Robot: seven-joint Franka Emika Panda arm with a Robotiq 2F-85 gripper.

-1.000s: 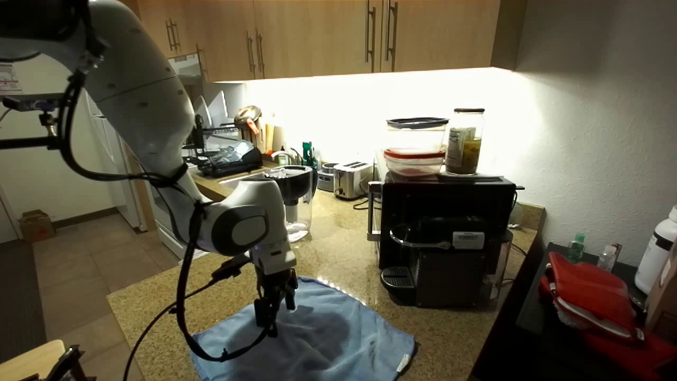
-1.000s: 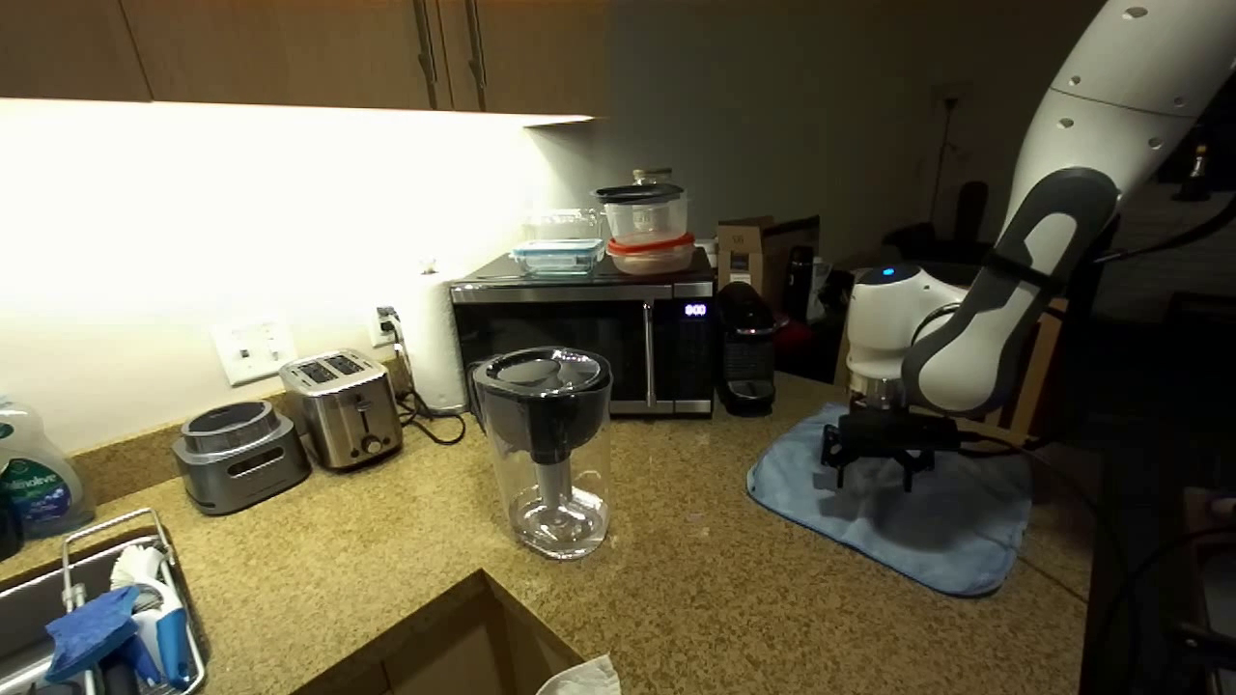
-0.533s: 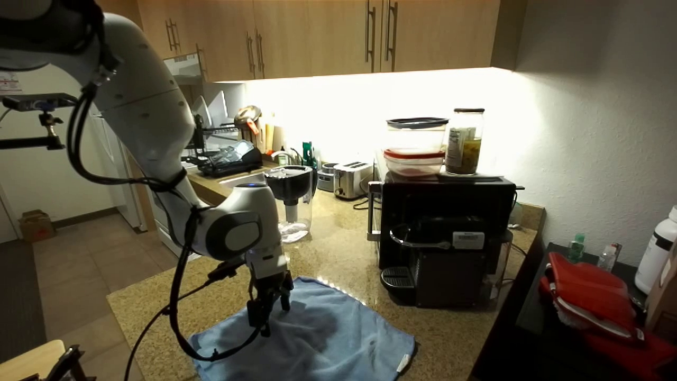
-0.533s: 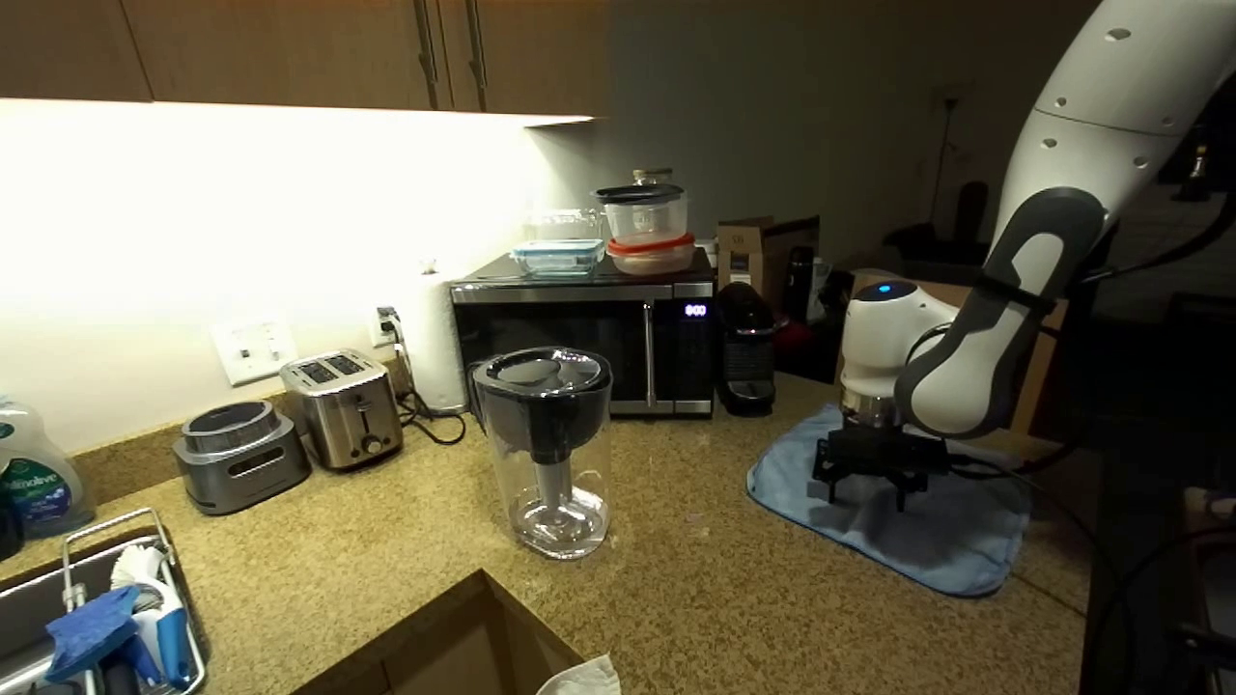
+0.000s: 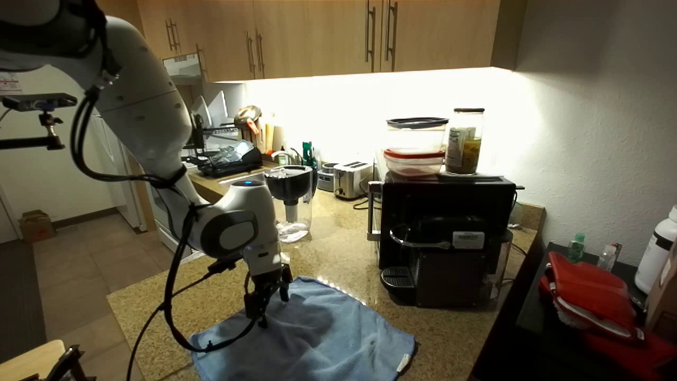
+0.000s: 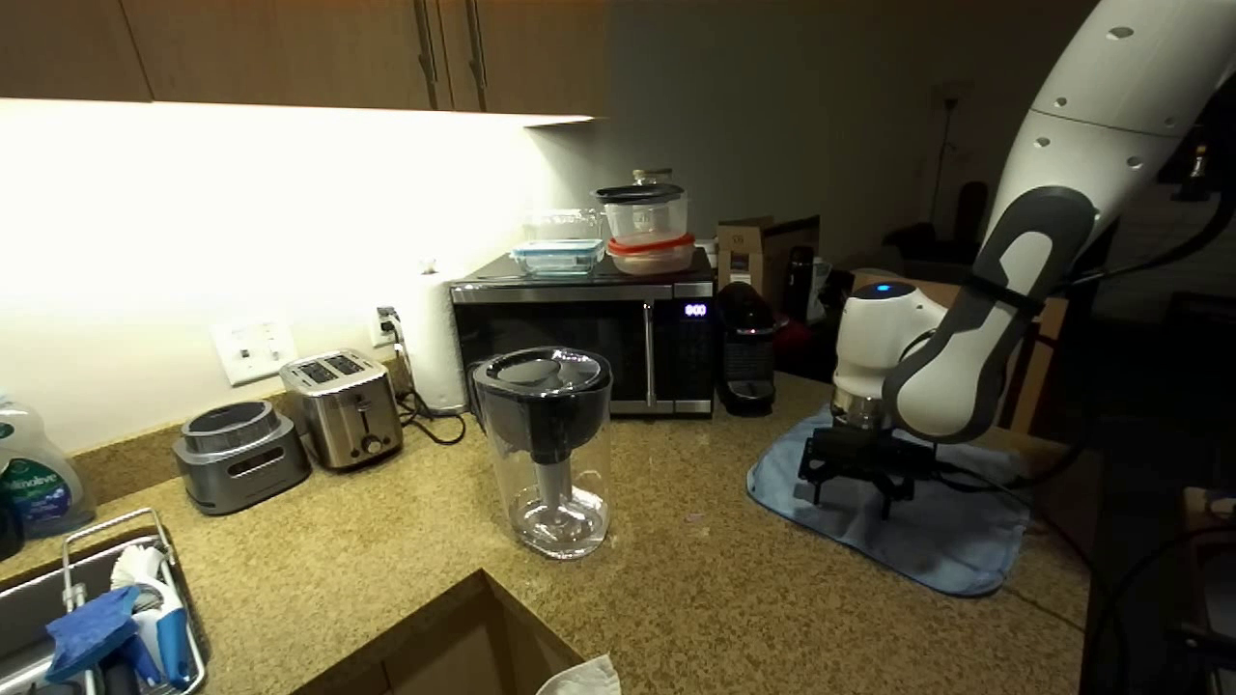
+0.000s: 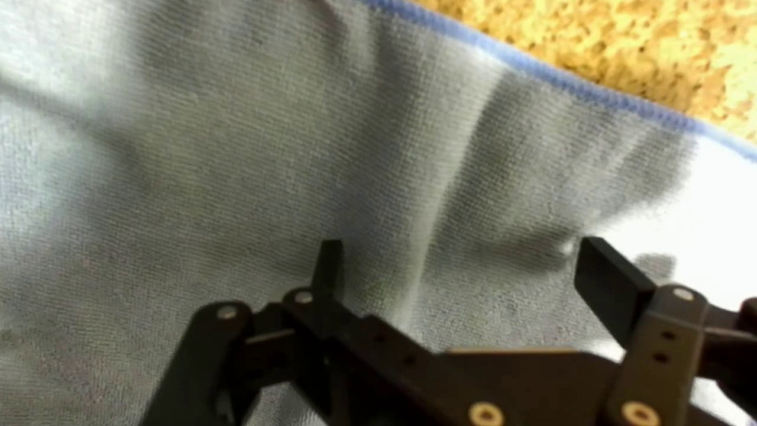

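1. Gripper (image 7: 460,245) stood wide, fingers well apart, nothing held between them.
2. Blue cloth (image 5: 328,338) lay spread and wrinkled on the granite counter (image 6: 695,598), right under the gripper in both exterior views.
3. Wrist view: raised crease (image 7: 437,201) in the cloth ran up between the two fingers toward the hem (image 7: 550,74); speckled counter showed past it.
4. Fingertips sat low, at or just over the fabric; could not tell if either one touched.
5. Step, by judgement: lining up low over the cloth, grip not yet made. No part looked pinched or lifted.
6. Next move, by judgement: called for a slight drop, then bringing the fingers together on the crease, with enough fabric between them so it wouldn't slip out. Pressing too hard on the counter looked like the main risk.
7. Dark cable (image 5: 210,347) looped low over the cloth beside the gripper; possible snag.
8. Water pitcher (image 6: 546,454) stood upright on the counter, apart from the cloth. Black coffee machine (image 5: 449,275) stood just beside the microwave (image 6: 579,321), also clear of the cloth. Toaster (image 6: 340,415) sat well apart.
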